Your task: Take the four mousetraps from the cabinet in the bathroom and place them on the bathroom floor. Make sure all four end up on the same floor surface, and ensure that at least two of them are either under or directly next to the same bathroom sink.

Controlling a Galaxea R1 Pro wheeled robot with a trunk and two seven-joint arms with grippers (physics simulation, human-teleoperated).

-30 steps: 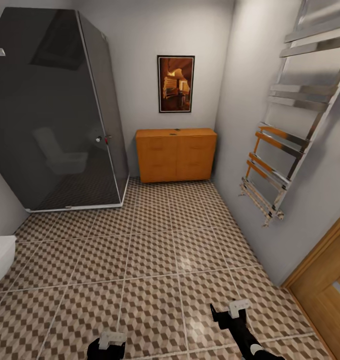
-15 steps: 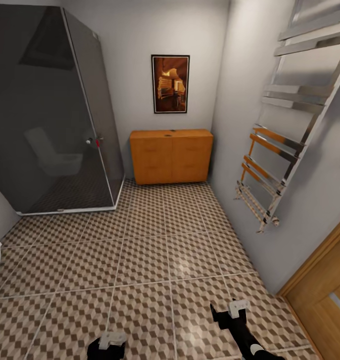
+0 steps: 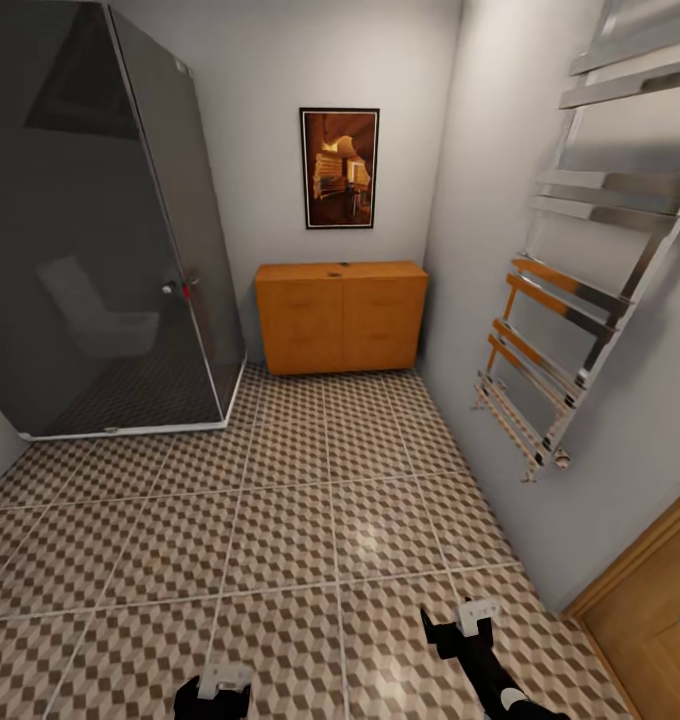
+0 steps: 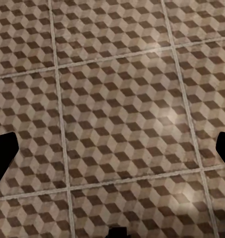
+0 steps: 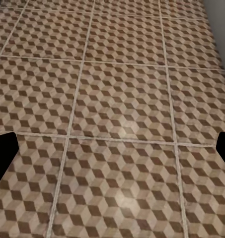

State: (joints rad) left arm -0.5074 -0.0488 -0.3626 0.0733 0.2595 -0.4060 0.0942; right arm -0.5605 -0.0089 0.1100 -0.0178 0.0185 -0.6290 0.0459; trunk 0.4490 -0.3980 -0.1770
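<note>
**Across the tiles, cabinet at the far wall**

Well ahead of both claws, the cabinet [image 3: 341, 316] stands against the back wall, long side along it, drawer fronts facing the robot. Left claw [image 4: 112, 148] and right claw [image 5: 112, 148] hang spread wide and empty over the bathroom floor [image 3: 280, 520]. A dark shower enclosure [image 3: 90, 230] stands left.

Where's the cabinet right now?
In the head view, the cabinet stands against the far wall, straight ahead, below the framed picture, between the shower enclosure on its left and the side wall with the towel rail.
</note>
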